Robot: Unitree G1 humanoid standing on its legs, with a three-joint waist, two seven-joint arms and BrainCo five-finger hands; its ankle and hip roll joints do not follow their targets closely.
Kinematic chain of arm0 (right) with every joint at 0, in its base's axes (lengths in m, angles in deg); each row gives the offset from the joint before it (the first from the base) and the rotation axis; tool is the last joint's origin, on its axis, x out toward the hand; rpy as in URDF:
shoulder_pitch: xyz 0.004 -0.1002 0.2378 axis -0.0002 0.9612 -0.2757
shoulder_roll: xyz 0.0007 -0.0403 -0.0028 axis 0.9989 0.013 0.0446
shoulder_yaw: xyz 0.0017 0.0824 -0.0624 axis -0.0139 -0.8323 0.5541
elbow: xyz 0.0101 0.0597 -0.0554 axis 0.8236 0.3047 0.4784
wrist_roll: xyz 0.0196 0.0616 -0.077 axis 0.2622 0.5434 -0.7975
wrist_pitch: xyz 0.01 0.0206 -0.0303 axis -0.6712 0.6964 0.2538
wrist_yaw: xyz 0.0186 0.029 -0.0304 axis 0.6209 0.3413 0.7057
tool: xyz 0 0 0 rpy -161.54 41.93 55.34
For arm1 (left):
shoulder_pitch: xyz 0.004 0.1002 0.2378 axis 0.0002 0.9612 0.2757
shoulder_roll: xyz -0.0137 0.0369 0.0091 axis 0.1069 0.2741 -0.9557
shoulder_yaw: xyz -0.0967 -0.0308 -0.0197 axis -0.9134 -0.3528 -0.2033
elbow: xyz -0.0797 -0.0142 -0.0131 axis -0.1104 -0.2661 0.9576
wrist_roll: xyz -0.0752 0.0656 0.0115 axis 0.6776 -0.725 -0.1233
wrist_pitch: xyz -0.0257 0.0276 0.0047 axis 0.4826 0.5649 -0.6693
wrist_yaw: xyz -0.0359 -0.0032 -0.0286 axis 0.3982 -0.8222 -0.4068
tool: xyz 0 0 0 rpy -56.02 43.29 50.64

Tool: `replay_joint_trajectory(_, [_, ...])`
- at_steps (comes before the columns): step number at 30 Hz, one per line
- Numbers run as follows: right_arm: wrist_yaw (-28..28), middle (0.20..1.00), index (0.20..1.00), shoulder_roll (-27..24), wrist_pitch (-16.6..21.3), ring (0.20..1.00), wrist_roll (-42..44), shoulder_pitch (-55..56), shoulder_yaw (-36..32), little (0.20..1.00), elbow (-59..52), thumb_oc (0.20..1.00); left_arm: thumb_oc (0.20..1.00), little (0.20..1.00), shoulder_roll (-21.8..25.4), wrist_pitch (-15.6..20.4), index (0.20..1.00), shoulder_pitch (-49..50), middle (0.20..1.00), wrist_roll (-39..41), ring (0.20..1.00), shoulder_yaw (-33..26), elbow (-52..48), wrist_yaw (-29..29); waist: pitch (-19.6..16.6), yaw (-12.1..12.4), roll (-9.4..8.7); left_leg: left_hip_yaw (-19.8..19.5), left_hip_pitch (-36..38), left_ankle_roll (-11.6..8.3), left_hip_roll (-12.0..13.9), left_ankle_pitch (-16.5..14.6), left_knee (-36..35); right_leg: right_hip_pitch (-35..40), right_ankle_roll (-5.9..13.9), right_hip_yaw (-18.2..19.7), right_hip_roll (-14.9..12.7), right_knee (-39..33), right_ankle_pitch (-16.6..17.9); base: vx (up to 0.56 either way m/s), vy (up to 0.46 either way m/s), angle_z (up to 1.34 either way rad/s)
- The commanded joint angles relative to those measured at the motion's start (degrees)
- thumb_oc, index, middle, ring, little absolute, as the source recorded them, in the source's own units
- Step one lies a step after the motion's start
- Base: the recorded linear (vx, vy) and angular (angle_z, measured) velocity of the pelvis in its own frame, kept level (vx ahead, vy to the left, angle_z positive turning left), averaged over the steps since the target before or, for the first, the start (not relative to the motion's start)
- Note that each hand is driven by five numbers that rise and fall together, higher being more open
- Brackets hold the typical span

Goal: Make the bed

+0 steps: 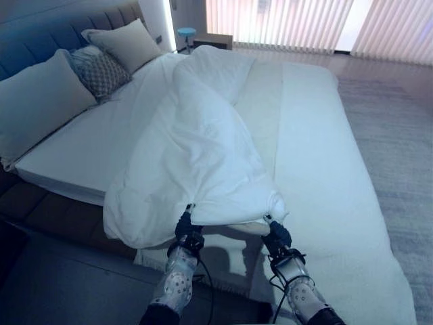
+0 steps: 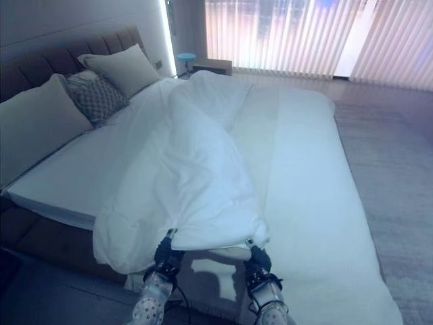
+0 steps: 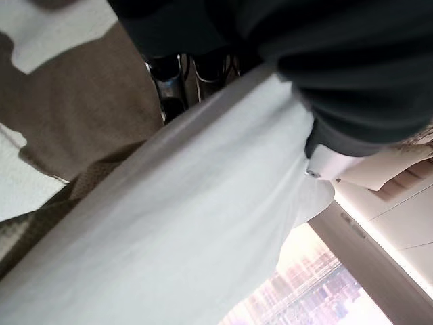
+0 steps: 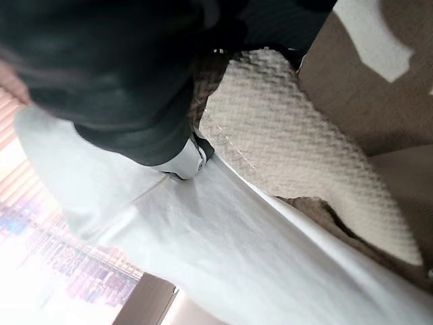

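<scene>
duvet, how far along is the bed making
Early. Done: the pillows sit at the headboard. In hand: left hand and right hand each grip the duvet by its near edge. Left: it lies bunched in a ridge down the middle, leaving the mattress bare on the pillow side, so it needs spreading flat.

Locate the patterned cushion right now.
Patterned cushion sits at the head of the bed on the robot's left, propped between two plain pillows, beside the bunched duvet.

Bedroom: big bed [image 1: 318, 156] w/ pillows [image 1: 40, 101], padded headboard [image 1: 40, 30] (window blinds [image 1: 284, 24]).
</scene>
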Motion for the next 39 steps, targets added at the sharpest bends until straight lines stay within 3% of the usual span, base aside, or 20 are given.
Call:
replay_joint_trajectory(1, [1.1,0.2,0.2,-1.3,3.0,0.2,-0.5,0.9,-2.5,0.2,-1.1,0.2,0.2,0.2,11.8,9.4,0.2,0.8,0.2,-3.1,0.2,-10.9,-8.6,-2.2,-0.9,4.1,0.19,2.4,-2.7,2.0,-0.2,-0.8,1.0,1.8,3.78,-7.1,-5.9,-6.5,13.9,-0.39,0.763,-0.78])
replay_joint_trajectory(2, [1.0,0.2,0.2,-0.3,3.4,0.2,0.0,-0.1,-1.7,0.2,0.0,0.2,0.2,0.2,11.7,9.6,0.2,0.4,0.2,-3.6,0.2,-11.0,-8.1,-3.0,-0.6,5.1,0.89,4.0,-2.7,2.44,-1.0,0.5,-0.5,2.4,3.37,-11.4,-5.3,-3.5,10.4,-0.34,0.708,-0.57])
replay_joint_trajectory(4, [0.0,0.2,0.2,0.3,3.0,0.2,-0.7,-1.7,0.6,0.2,1.2,0.2,0.2,0.2,11.7,9.9,0.2,1.0,0.2,-3.2,0.2,-11.8,-8.7,-2.4,-0.6,6.8,1.84,6.1,-2.2,4.53,-2.6,3.1,-3.8,2.8,2.0,-14.9,-1.7,7.4,4.6,-0.3,0.694,-0.57])
replay_joint_trajectory(6, [-0.5,0.2,0.2,0.8,2.2,0.2,-1.4,-2.1,2.8,0.2,1.1,0.2,0.2,0.2,11.4,9.5,0.2,2.4,0.2,-2.7,0.2,-12.4,-10.2,-2.3,-1.4,8.9,1.7,7.8,-1.5,5.57,-4.1,4.9,-7.0,6.3,1.13,-18.4,1.6,12.1,-0.6,-0.23,0.471,-1.16])
replay_joint_trajectory(7, [-1.0,0.2,0.2,0.7,2.1,0.2,-2.0,-2.4,3.5,0.2,1.1,0.2,0.2,0.2,11.4,9.4,0.2,2.7,0.2,-3.0,0.2,-12.3,-10.6,-2.3,-1.9,9.3,1.69,8.2,-1.8,6.26,-5.2,6.5,-8.4,6.9,1.11,-17.8,5.8,16.7,-3.0,-0.22,0.304,-0.7])
replay_joint_trajectory(9, [-1.3,0.2,0.2,0.9,2.0,0.2,-2.2,-2.8,4.2,0.2,0.6,0.2,0.2,0.2,11.2,8.8,0.2,2.8,0.2,-2.9,0.2,-12.3,-10.2,-2.4,-3.1,10.4,-0.03,8.8,-2.3,6.15,-7.3,8.3,-9.7,10.0,1.16,-14.0,12.3,14.0,-5.7,-0.2,0.184,-0.17])
replay_joint_trajectory(12, [-1.0,0.2,0.2,0.3,2.6,0.2,-2.7,-2.8,5.2,0.2,-0.9,0.2,0.2,0.2,11.1,8.7,0.2,2.8,0.2,-3.6,0.2,-11.8,-9.8,-2.6,-4.7,11.5,-1.64,9.0,-6.0,6.0,-9.4,11.0,-10.0,15.1,-2.97,-6.2,19.7,4.3,-11.4,-0.22,0.117,0.04])
replay_joint_trajectory(14, [-0.6,0.2,0.2,0.2,3.5,0.2,-1.8,-4.2,5.3,0.2,0.0,0.2,0.2,0.2,10.6,8.8,0.2,2.1,0.2,-3.3,0.2,-11.3,-9.5,-2.5,-5.1,12.1,-1.02,9.6,-9.3,4.88,-10.6,14.6,-10.5,17.0,-5.42,-3.8,21.4,-3.3,-12.0,-0.26,0.111,-0.07])
replay_joint_trajectory(16, [0.4,0.2,0.2,-0.4,4.2,0.2,-1.9,-4.5,4.8,0.2,-0.1,0.2,0.2,0.2,10.2,8.8,0.2,1.8,0.2,-3.2,0.2,-11.0,-9.8,-2.6,-4.6,11.8,-0.03,9.4,-11.8,2.84,-10.7,17.0,-10.2,18.0,-6.5,-3.1,22.2,-7.0,-11.8,-0.24,0.117,0.0])
replay_joint_trajectory(18, [0.8,0.2,0.2,-1.0,4.5,0.2,-1.9,-4.6,4.4,0.2,-0.4,0.2,0.2,0.2,9.7,9.1,0.2,0.9,0.2,-3.3,0.2,-10.4,-10.2,-2.5,-2.9,11.6,0.87,8.6,-14.5,0.63,-10.1,18.4,-8.1,17.7,-6.5,-4.1,21.5,-7.8,-11.0,-0.27,0.162,0.44])
replay_joint_trajectory(20, [1.0,0.2,0.2,-1.6,4.4,0.2,-2.1,-4.5,4.0,0.2,-0.7,0.2,0.2,0.2,9.3,9.2,0.2,0.5,0.2,-3.6,0.2,-10.2,-10.3,-2.7,-1.7,10.9,0.7,6.4,-15.4,1.3,-9.6,16.1,-3.8,16.7,-5.81,-5.2,19.1,-7.8,-9.5,-0.26,0.21,0.45])
replay_joint_trajectory(22, [1.3,0.2,0.2,-1.7,4.2,0.2,-2.3,-3.6,2.8,0.2,-1.2,0.2,0.2,0.2,8.7,9.1,0.2,0.3,0.2,-3.4,0.2,-10.2,-10.7,-2.8,-1.7,8.7,-0.03,6.7,-12.4,3.27,-6.4,11.8,-1.5,15.4,-4.29,-7.2,15.9,-8.0,-7.3,-0.2,0.261,0.08])
replay_joint_trajectory(25, [1.1,0.2,0.2,-2.2,3.9,0.2,-2.1,-3.1,2.4,0.2,-1.3,0.2,0.2,0.2,8.8,8.9,0.2,0.0,0.2,-3.8,0.2,-9.6,-10.9,-2.3,-2.9,7.0,-0.93,2.6,-8.0,3.17,-2.2,8.0,-0.3,14.5,-3.29,-8.5,12.5,-9.0,-6.0,-0.1,0.292,-0.11])
replay_joint_trajectory(30, [1.2,0.2,0.2,-3.3,3.1,0.2,-2.0,-3.6,2.1,0.2,-1.5,0.2,0.2,0.2,9.6,8.9,0.2,-0.8,0.2,-4.6,0.2,-8.8,-10.4,-2.7,-4.7,5.4,0.88,-2.7,-2.6,0.24,5.9,10.8,-5.0,14.2,-1.15,-7.7,9.2,-9.2,-5.1,0.02,0.414,0.13])
replay_joint_trajectory(33, [1.1,0.2,0.2,-3.8,2.5,0.2,-2.5,-4.4,1.4,0.2,-1.5,0.2,0.2,0.2,10.4,8.8,0.2,-2.2,0.2,-5.2,0.2,-7.8,-10.0,-2.1,-4.7,5.1,1.57,-2.2,-2.0,0.12,3.5,7.2,-6.6,14.0,1.12,-7.0,5.5,-8.7,-2.8,0.02,0.603,0.21])
replay_joint_trajectory(34, [1.1,0.2,0.2,-3.7,2.1,0.2,-4.3,-3.7,1.0,0.2,-1.8,0.2,0.2,0.2,11.1,8.9,0.2,-2.4,0.2,-6.1,0.2,-7.0,-10.0,-1.8,-4.3,5.1,0.83,-1.2,-2.5,1.3,0.4,4.7,-4.9,12.9,2.07,-6.5,1.8,-7.6,1.1,0.01,0.571,0.07])
replay_joint_trajectory(35, [1.1,0.2,0.2,-3.7,2.1,0.2,-4.3,-3.7,1.0,0.2,-1.8,0.2,0.2,0.2,11.1,8.9,0.2,-2.4,0.2,-6.1,0.2,-7.0,-10.0,-1.8,-4.4,5.2,0.78,-1.1,-2.6,1.35,0.3,4.6,-4.8,12.8,2.11,-6.4,1.7,-7.6,1.1,-0.02,0.704,0.28])
replay_joint_trajectory(36, [1.0,0.2,0.2,-2.9,2.1,0.2,-5.1,-3.5,0.7,0.2,-1.4,0.2,0.2,0.2,12.0,8.8,0.2,-2.4,0.2,-6.8,0.2,-7.3,-9.9,-1.9,-4.0,5.4,0.53,0.9,-2.9,2.54,-1.3,4.2,-5.3,10.2,2.16,-6.6,-0.7,-5.9,5.5,-0.02,0.329,0.36])
replay_joint_trajectory(38, [1.0,0.2,0.2,-2.3,2.3,0.2,-5.2,-3.8,0.6,0.2,-0.7,0.2,0.2,0.2,12.6,8.8,0.2,-2.2,0.2,-7.2,0.2,-7.6,-9.4,-2.0,-3.7,5.6,0.66,2.1,-3.1,2.97,-1.7,4.4,-5.7,8.7,2.05,-7.5,-1.2,-5.2,7.0,-0.05,0.389,0.04])
replay_joint_trajectory(39, [0.8,0.2,0.2,-1.7,2.2,0.2,-5.7,-4.1,0.7,0.2,0.1,0.2,0.2,0.2,12.9,8.8,0.2,-1.4,0.2,-7.4,0.2,-8.5,-9.0,-2.2,-3.2,6.4,1.28,3.5,-2.7,3.25,-1.8,4.6,-6.4,8.0,1.8,-10.5,-1.0,-4.3,6.5,-0.05,0.456,-0.36])
